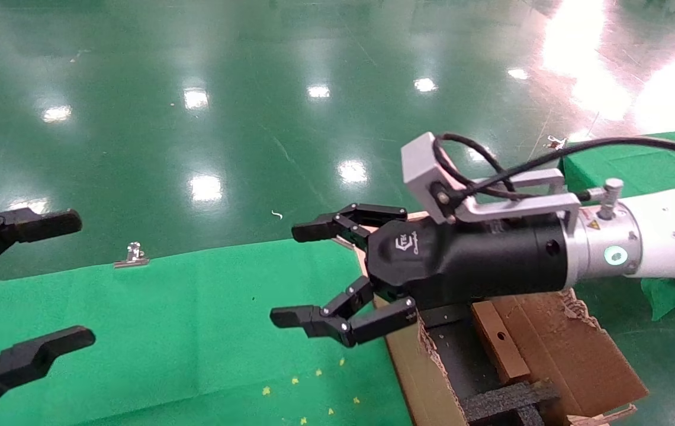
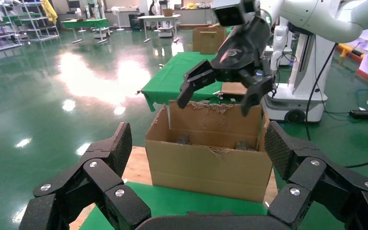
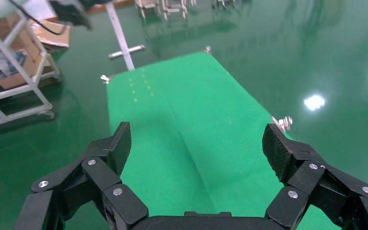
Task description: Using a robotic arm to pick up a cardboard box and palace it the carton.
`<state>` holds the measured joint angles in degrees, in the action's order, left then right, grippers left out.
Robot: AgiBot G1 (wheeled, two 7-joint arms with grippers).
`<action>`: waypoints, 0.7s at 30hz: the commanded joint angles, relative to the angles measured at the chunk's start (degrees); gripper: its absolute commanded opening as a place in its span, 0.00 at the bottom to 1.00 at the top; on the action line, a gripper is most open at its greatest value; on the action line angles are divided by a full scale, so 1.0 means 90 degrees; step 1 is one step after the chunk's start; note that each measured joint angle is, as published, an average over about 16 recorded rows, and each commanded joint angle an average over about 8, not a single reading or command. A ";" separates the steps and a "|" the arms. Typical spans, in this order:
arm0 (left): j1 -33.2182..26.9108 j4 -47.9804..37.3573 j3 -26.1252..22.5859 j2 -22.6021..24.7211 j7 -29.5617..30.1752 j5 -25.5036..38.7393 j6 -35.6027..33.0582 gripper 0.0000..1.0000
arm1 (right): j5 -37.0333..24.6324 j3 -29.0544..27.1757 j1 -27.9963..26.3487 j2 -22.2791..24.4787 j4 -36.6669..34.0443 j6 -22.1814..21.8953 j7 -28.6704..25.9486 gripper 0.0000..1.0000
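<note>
- The counter (image 1: 183, 331) is draped in flat green felt-like cloth; its far edge runs across the head view, with a small metal clip (image 1: 131, 255) pinned on that edge and glossy green floor (image 1: 207, 118) beyond.
- Most of the cloth lies bare between the two hands — only a few tiny yellow specks (image 1: 308, 390) dot it near the front.
- The large long brown corrugated carton (image 1: 556, 343) sits at the counter's right end, its flaps torn and ragged along the rim, with black foam inserts (image 1: 509, 402) inside.
- The small flat brown cardboard box (image 1: 500, 343) with a little round hole lies inside the carton, leaning along one inner wall, beside the foam.
- The white tubular right arm with a glowing green ring (image 1: 669, 236) reaches in from the right, over the carton's far end.
- Its black, logo-marked right hand (image 1: 302, 272) is spread wide and grips nothing; the jointed fingers (image 1: 337, 322) point leftward over the cloth, just past the carton's torn edge — apart from both box and carton.
- The left wrist view shows that same hand hanging above the carton's open top.
- The black left hand (image 1: 23, 284) hovers at the left edge over the counter, fingers released wide and empty.
</note>
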<state>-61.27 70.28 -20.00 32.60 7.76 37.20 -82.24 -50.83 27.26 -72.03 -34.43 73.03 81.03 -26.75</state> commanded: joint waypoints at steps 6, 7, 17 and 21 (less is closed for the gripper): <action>0.0000 0.0000 0.0000 0.0000 0.0000 0.0000 0.0000 1.00 | 0.0474 -0.0595 0.0554 -0.0031 0.0029 0.0247 0.0847 1.00; 0.0000 0.0000 0.0000 0.0000 0.0000 0.0000 0.0000 1.00 | 0.0541 -0.0678 0.0631 -0.0036 0.0033 0.0281 0.0965 1.00; 0.0001 -0.0001 0.0000 -0.0001 0.0000 -0.0001 0.0001 1.00 | 0.1079 -0.1350 0.1254 -0.0070 0.0062 0.0559 0.1877 1.00; 0.0001 -0.0002 0.0000 -0.0001 -0.0001 -0.0002 0.0002 1.00 | 0.1143 -0.1417 0.1316 -0.0074 0.0064 0.0590 0.1932 1.00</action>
<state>-61.26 70.27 -20.00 32.59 7.76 37.19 -82.23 -40.95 14.99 -60.62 -35.08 73.60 86.13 -9.81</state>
